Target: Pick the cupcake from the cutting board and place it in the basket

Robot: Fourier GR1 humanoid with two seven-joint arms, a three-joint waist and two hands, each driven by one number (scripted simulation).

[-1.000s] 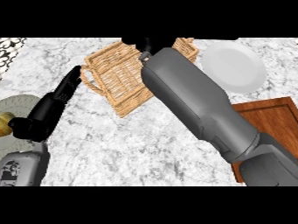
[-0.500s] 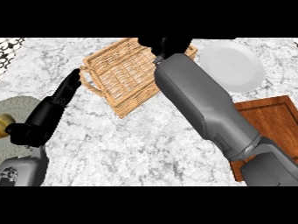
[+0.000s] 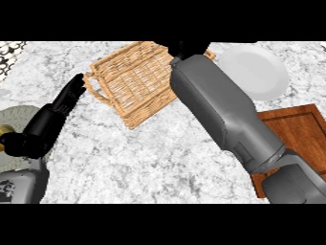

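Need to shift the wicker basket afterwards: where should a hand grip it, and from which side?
Probably the looped handle on the left edge of the basket, coming from the left: it stands clear of the wall, while the right forearm covers the right side.

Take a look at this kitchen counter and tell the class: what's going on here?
The robot's right forearm stretches across the wicker basket, its right hand at the basket's far rim. No cupcake shows; the uncovered part of the wooden cutting board is bare. The left hand rests open beside the basket's left side. A white plate and a grey plate sit untouched.
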